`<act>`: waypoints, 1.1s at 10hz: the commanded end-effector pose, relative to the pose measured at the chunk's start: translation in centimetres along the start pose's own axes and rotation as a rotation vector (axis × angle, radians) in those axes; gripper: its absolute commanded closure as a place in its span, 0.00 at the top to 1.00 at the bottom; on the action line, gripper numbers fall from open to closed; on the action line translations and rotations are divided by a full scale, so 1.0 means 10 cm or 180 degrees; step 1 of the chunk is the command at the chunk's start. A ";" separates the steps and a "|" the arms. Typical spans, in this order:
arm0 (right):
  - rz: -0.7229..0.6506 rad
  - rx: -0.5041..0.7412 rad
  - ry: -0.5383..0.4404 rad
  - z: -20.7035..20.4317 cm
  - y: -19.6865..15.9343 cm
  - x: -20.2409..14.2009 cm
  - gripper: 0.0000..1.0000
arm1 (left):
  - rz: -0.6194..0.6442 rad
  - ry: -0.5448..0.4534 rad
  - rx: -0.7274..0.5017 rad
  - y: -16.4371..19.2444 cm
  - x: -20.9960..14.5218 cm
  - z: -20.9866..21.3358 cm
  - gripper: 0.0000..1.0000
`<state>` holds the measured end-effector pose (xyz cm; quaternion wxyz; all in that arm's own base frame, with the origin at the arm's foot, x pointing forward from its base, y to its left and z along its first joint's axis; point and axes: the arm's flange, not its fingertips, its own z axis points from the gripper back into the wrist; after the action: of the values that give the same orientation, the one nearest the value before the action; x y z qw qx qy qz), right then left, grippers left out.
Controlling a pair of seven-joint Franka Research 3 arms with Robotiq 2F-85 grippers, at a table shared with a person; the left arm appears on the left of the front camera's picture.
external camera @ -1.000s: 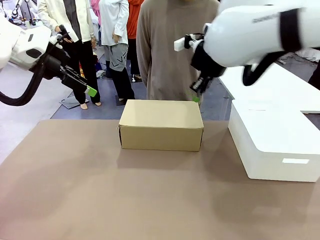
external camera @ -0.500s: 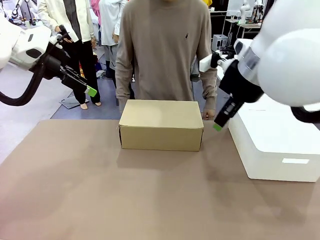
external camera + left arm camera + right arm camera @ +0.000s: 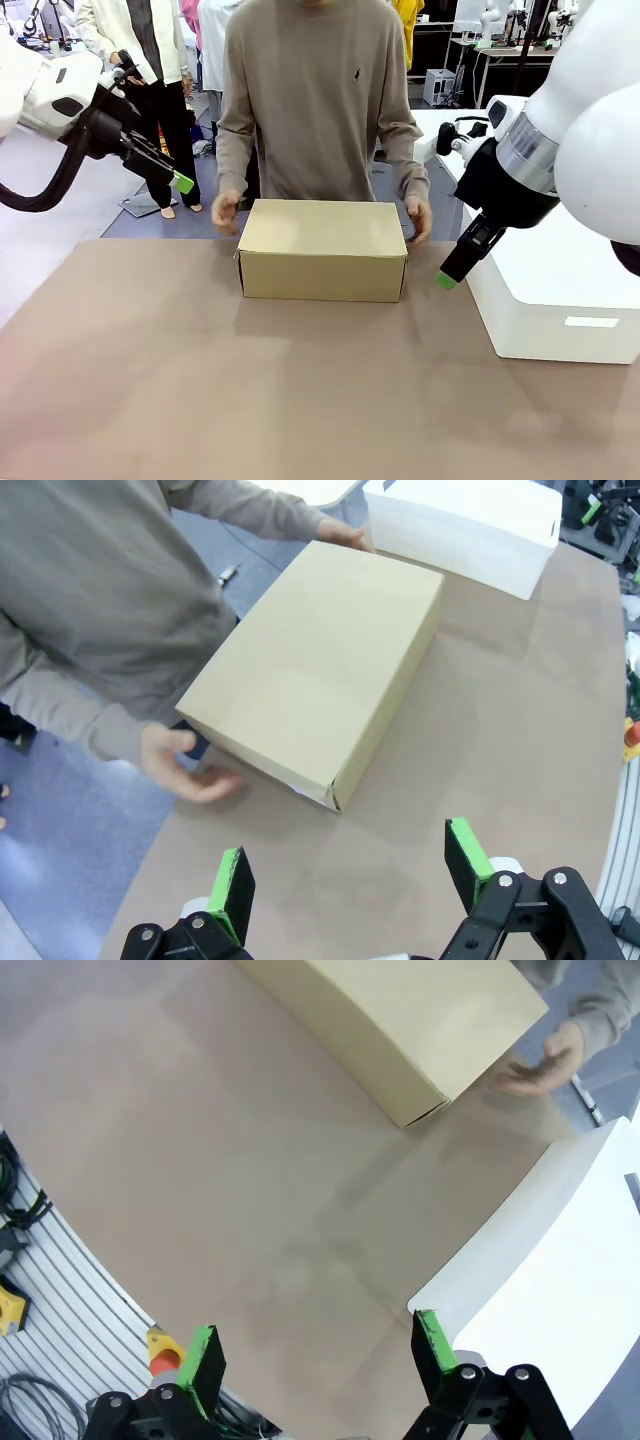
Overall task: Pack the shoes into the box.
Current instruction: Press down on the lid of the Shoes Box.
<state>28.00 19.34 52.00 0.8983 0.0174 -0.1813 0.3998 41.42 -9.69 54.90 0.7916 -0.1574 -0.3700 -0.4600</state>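
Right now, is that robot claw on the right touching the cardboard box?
Apart. In the front view the right gripper hangs beside the box with bare table between them; its wrist view shows open fingers well away from the box.

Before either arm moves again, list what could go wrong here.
1. The person's hands sit at both ends of the closed box; an arm coming in could strike them.
2. The right gripper, jaws open, hangs well above the table between the box and the white block; a downward swing could knock either.
3. The lid is shut, so whether the shoes are inside cannot be checked.
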 end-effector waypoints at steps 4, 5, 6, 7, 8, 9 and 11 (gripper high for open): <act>-0.0003 0.0006 0.0009 0.00 0.02 0.00 1.00 | 0.0015 0.0018 0.0017 0.00 -0.01 0.01 1.00; -0.0003 0.0006 0.0009 0.00 0.02 0.00 1.00 | 0.0015 0.0018 0.0017 0.00 -0.01 0.01 1.00; -0.0003 0.0006 0.0009 0.00 0.02 0.00 1.00 | 0.0015 0.0018 0.0017 0.00 -0.01 0.01 1.00; -0.0003 0.0006 0.0009 0.00 0.02 0.00 1.00 | 0.0015 0.0018 0.0017 0.00 -0.01 0.01 1.00; -0.0003 0.0006 0.0009 0.00 0.02 0.00 1.00 | 0.0015 0.0018 0.0017 0.00 -0.01 0.01 1.00; -0.0003 0.0006 0.0009 0.00 0.02 0.00 1.00 | 0.0015 0.0018 0.0017 0.00 -0.01 0.01 1.00; -0.0003 0.0006 0.0009 0.00 0.02 0.00 1.00 | 0.0015 0.0018 0.0017 0.00 -0.01 0.01 1.00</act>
<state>27.83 19.55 51.90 0.8987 0.0172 -0.1787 0.4001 41.42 -9.69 54.90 0.7916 -0.1574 -0.3700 -0.4600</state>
